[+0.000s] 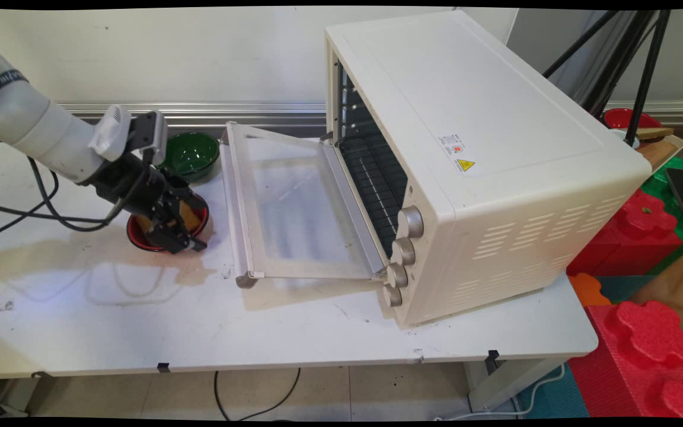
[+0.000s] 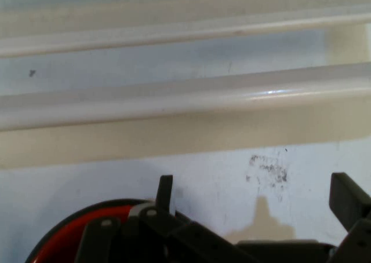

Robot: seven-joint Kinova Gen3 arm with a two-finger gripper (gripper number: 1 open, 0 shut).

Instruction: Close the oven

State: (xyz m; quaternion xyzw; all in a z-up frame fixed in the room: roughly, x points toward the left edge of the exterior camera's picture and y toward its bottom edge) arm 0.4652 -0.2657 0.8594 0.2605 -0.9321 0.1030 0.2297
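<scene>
My end effector point(image 1: 176, 228) sat open over the red bowl point(image 1: 140, 236), hiding most of it and its brownish contents. A glossy green bowl point(image 1: 192, 153) stood by the surface's point(image 1: 294, 332) back edge, beside the oven's point(image 1: 484, 160) lowered glass door point(image 1: 294, 207).

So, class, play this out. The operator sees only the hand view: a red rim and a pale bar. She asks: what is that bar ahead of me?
Observer: The handle of a toaster oven door, folded down open.
Operator: And the red rim?
Observer: A red bowl with something brown inside; the gripper is over it.
Operator: Anything nearby?
Observer: A green bowl just behind the red one.
</scene>
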